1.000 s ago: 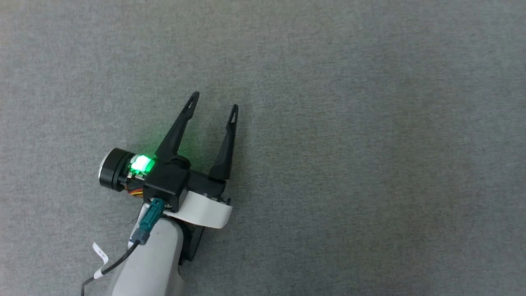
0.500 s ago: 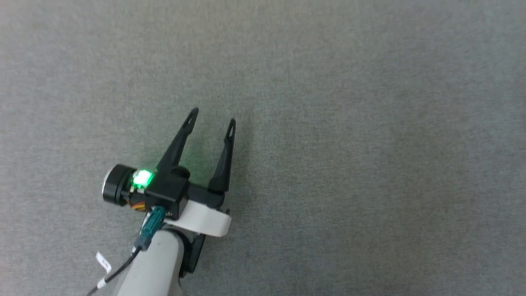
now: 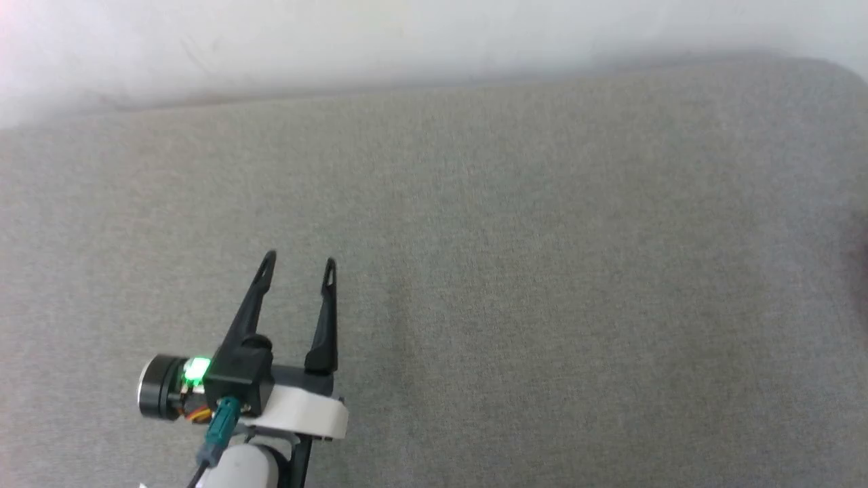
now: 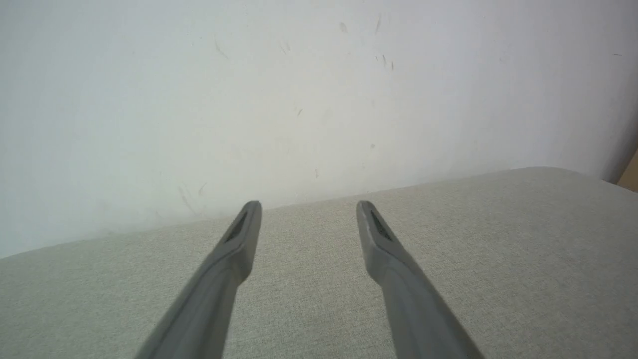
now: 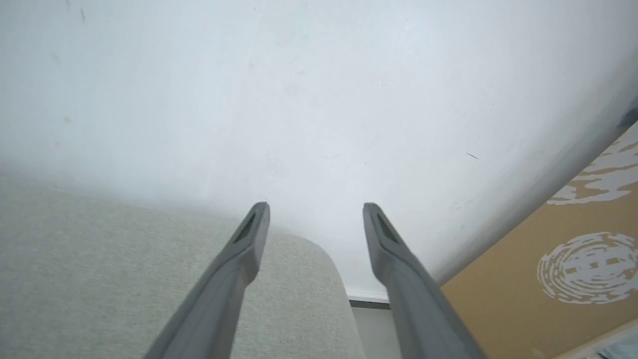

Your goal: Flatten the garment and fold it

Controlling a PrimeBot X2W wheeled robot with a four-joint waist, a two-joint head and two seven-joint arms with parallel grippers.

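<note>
The garment is out of view. My left gripper [image 3: 299, 262] hovers open over the grey fabric surface [image 3: 542, 271] at the lower left of the head view, with nothing between its fingers. Its wrist view shows the same open left gripper [image 4: 309, 204] pointing toward the surface's far edge and the white wall. In the right wrist view my right gripper [image 5: 316, 206] stands open and empty, near the rounded corner of the grey surface [image 5: 99, 279].
A white wall [image 3: 407, 34] runs along the far edge of the grey surface. Beyond the surface's right corner stands a tan panel with white patterns [image 5: 573, 259], with a strip of floor [image 5: 371, 324] below.
The head camera has tilted up, so the wall and the surface's far edge have come into view and the left gripper sits lower in the picture. The left gripper stays open.
</note>
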